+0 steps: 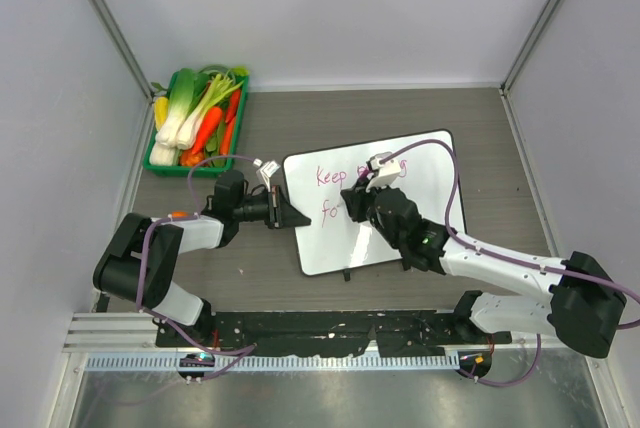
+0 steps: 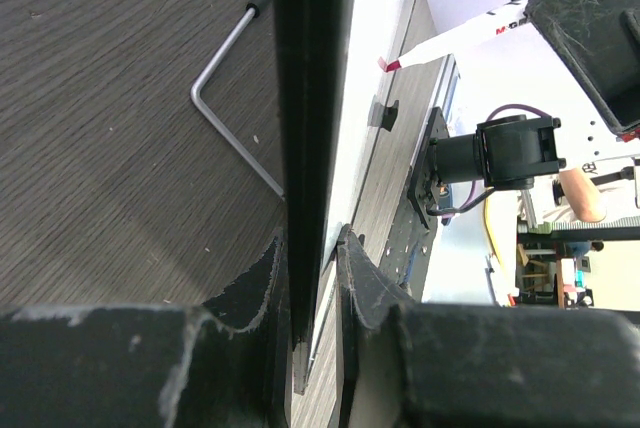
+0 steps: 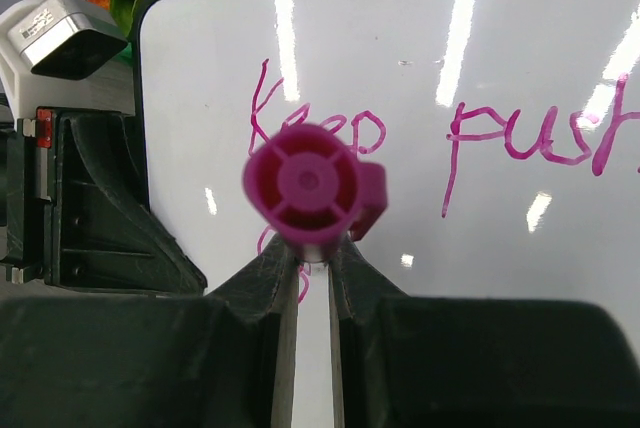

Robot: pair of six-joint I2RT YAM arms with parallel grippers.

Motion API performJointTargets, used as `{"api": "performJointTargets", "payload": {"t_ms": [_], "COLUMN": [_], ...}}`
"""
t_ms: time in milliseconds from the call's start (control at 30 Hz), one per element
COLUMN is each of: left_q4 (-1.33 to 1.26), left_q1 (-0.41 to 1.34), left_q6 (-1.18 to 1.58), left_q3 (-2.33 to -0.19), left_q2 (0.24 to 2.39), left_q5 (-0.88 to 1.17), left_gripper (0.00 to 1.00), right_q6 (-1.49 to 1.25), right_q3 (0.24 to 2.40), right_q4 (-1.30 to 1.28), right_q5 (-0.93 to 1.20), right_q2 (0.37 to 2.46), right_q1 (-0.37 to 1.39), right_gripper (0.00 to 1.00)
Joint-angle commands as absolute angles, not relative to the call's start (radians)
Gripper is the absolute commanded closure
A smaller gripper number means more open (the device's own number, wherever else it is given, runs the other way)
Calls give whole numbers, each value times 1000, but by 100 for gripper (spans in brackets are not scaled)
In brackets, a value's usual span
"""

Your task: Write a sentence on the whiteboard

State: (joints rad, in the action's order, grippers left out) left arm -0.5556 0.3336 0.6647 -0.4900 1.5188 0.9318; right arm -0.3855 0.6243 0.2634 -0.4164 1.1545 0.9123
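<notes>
The whiteboard (image 1: 425, 183) lies tilted on the table, with "Keep push" written in magenta on the top line (image 3: 520, 133) and the start of a second line below it. My left gripper (image 1: 288, 216) is shut on the board's left edge; in the left wrist view its fingers (image 2: 312, 240) pinch the black rim (image 2: 305, 98). My right gripper (image 1: 355, 203) hovers over the board's left half, shut on a magenta marker (image 3: 305, 183). The marker's rear end faces the wrist camera, between the fingertips (image 3: 312, 253). Its tip is hidden there; the left wrist view shows it (image 2: 385, 64) at the board.
A green basket (image 1: 150, 160) of toy vegetables stands at the back left, close to the board's corner. A bent metal rod (image 2: 225, 98) lies under the board's edge. The right arm's purple cable (image 1: 458, 188) arcs over the board's right side. Walls enclose the table.
</notes>
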Motion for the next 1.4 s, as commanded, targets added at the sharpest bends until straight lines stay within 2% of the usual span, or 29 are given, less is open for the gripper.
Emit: {"api": "performJointTargets", "payload": {"t_ms": [0,667,1367], "left_q4": [-423,-423,-422], "left_q1": [354,353,354], "left_q6": [551,551,551], "left_q3": [-476,-477,-477], "left_q2": [1551,1554,1551], "left_q5": [744,744,742], "left_gripper": [100,100,100], "right_q6": [-394,-445,-380], "right_q3": [609,534,624], "right_q4": [268,241,268], "right_q5": [-434,-393,-497], "right_q2": [1154,1106,1131], "right_q1": [907,907,900], "right_gripper": [99,99,99]}}
